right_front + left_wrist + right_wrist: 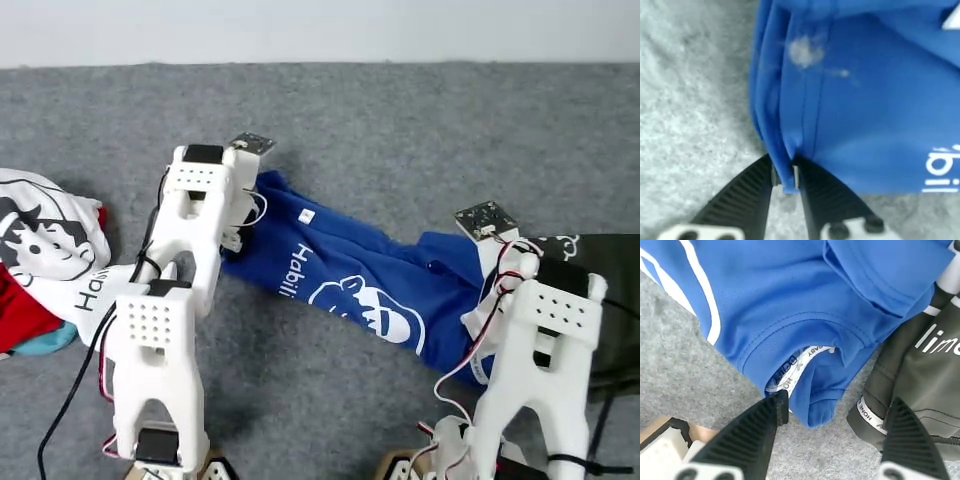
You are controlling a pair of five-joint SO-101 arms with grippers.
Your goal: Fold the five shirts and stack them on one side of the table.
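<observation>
Pinching the blue shirt [865, 110], the left tool [784, 172] is closed; the right tool [840, 400] gapes beside its collar.

Printed in white across the blue shirt [370, 275]: a short word in rounded letters beside a cartoon outline, cut off at the edge in the left wrist view. Sewn on it, a small white tag [306, 216], too small to read. Inside its collar, a white neck label [790, 371] with dark capitals. On the dark green shirt [920, 365], large white lowercase letters, plus a white neck band [871, 412] with dark capitals. On the white shirt [50, 215], dark letters, partly hidden.
</observation>
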